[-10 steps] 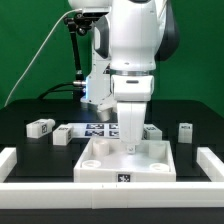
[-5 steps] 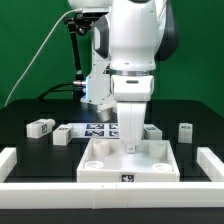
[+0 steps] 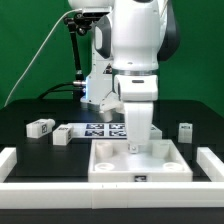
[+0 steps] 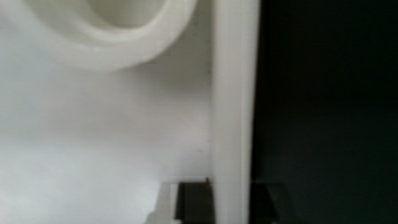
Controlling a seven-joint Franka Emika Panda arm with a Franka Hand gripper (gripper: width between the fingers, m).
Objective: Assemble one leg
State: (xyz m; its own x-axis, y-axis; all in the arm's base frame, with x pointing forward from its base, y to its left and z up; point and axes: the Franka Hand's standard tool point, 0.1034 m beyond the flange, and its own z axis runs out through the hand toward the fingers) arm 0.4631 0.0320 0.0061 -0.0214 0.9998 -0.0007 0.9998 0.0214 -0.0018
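The large white square tray-like piece (image 3: 120, 170) with corner sockets lies on the black table. My gripper (image 3: 133, 148) reaches down into it and is shut on its back wall. In the wrist view the thin white wall (image 4: 233, 110) runs between my two dark fingertips, with the gripper (image 4: 231, 202) closed around it. A round socket (image 4: 134, 25) shows on the tray floor. Small white legs with marker tags lie behind the tray: two on the exterior view's left (image 3: 41, 127) (image 3: 62, 134), one on the right (image 3: 185, 131), and one (image 3: 153, 131) partly hidden by the arm.
The marker board (image 3: 98, 128) lies behind the tray. White raised borders stand at the exterior view's left (image 3: 10, 160), right (image 3: 212, 162) and front (image 3: 100, 207) of the table. A green backdrop and cables are behind the arm.
The tray-like piece has shifted toward the exterior view's right. The legs and the marker board have not moved.
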